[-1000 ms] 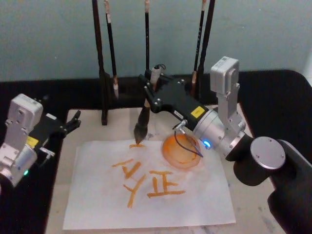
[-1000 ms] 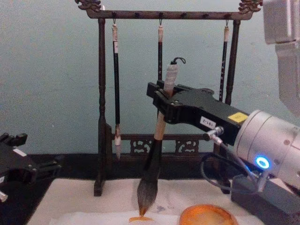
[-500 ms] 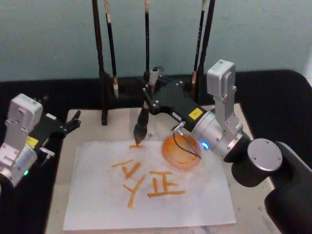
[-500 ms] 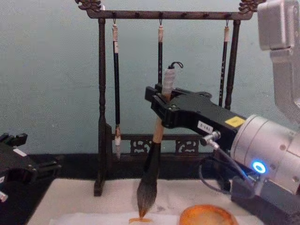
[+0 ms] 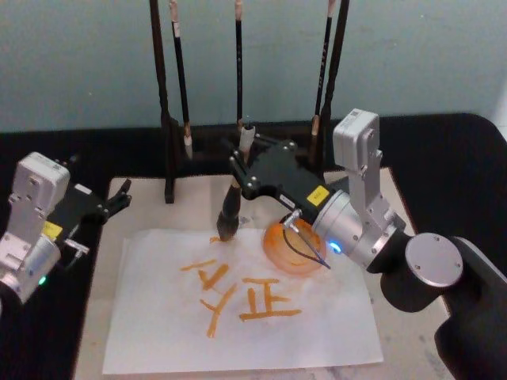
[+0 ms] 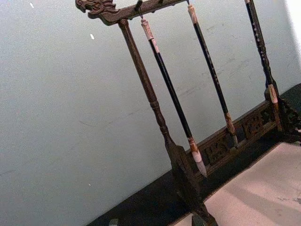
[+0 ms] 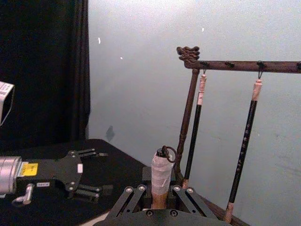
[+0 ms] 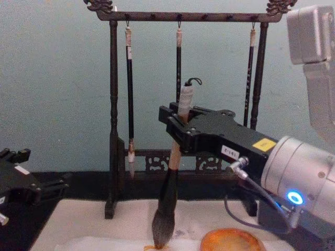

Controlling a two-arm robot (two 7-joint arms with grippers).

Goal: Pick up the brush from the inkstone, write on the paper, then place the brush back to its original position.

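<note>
My right gripper (image 5: 240, 171) is shut on the tan handle of the brush (image 5: 230, 214), which it holds nearly upright. The dark tuft of the brush (image 8: 163, 225) touches the paper (image 5: 317, 332) at a short orange stroke near its far edge. The brush's pale looped end (image 7: 161, 173) sticks up above the jaws. Several orange characters are painted on the sheet. The inkstone (image 5: 291, 247), a round orange dish, sits on the paper's far right part, just right of the brush. My left gripper (image 5: 117, 200) rests open at the mat's left edge.
A dark wooden rack (image 8: 112, 130) with three thin black brushes stands behind the paper, close to the held brush. A beige felt mat (image 5: 150, 207) lies under the sheet on a black table. A cable loops over the inkstone.
My right gripper has lowered a little, pressing the brush tuft down onto the same short stroke. The left arm has not moved.
</note>
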